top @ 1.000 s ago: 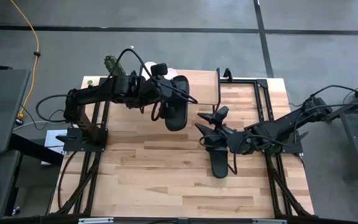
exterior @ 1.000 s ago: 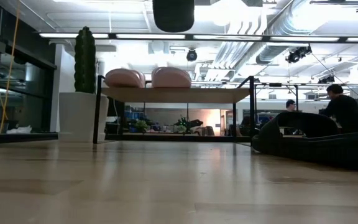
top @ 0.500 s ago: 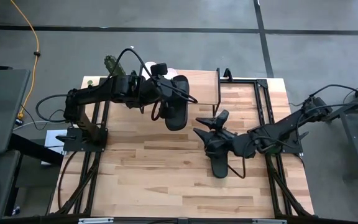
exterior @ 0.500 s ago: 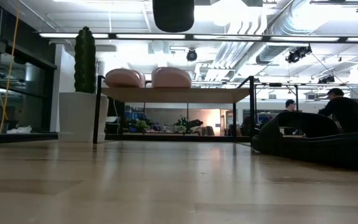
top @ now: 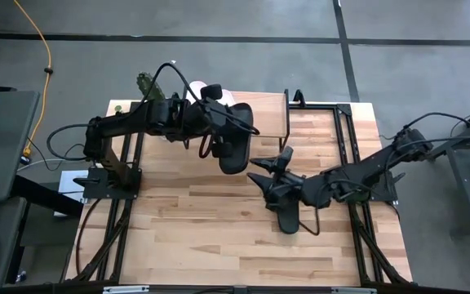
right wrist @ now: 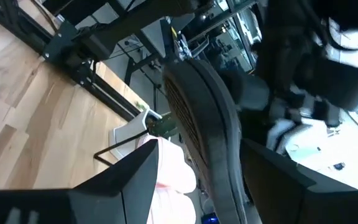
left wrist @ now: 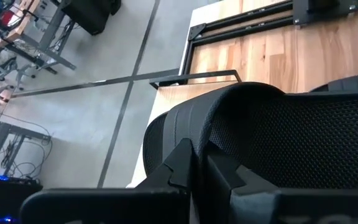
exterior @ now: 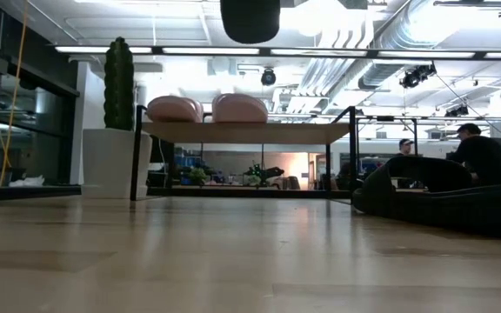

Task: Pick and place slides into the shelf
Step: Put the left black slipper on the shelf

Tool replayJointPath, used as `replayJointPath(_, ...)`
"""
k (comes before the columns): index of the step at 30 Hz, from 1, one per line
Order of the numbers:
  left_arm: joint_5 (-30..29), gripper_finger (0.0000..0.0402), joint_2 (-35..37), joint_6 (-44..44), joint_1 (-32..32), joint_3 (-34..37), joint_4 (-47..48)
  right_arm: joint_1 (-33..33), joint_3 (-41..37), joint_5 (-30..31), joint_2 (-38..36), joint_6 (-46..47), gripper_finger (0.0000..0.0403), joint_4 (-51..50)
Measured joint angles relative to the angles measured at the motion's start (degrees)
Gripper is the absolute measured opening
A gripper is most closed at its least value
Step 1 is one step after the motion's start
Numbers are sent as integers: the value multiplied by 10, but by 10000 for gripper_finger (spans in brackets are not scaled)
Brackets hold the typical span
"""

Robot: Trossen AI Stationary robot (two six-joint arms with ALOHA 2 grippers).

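Grey concrete floor w/ dark seams, yellow cable; ceiling strip lights, ducts.

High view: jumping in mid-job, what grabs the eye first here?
The left gripper holds a black slide aloft near the shelf, shut on its strap. The right gripper, fingers spread, hangs over the other black slide lying on the table. Two pink slides sit on the shelf top.

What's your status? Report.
Left end effector shut on black slide, held above table. Right end effector open over second black slide. Pink slides on shelf.
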State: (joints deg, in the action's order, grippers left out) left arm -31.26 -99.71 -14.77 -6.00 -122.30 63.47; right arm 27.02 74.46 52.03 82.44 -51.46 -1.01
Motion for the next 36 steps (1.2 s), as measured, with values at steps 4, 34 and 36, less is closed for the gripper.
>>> replayJointPath(4,12,4,-12,-4,0,2,0,0,36,10,37,-15,217,-14)
replayJointPath(34,-13,9,-34,-15,0,0,2,-27,103,-4,74,80,217,-135)
replayJointPath(36,-12,16,-34,-15,0,0,1,-26,103,-12,74,87,217,-139)
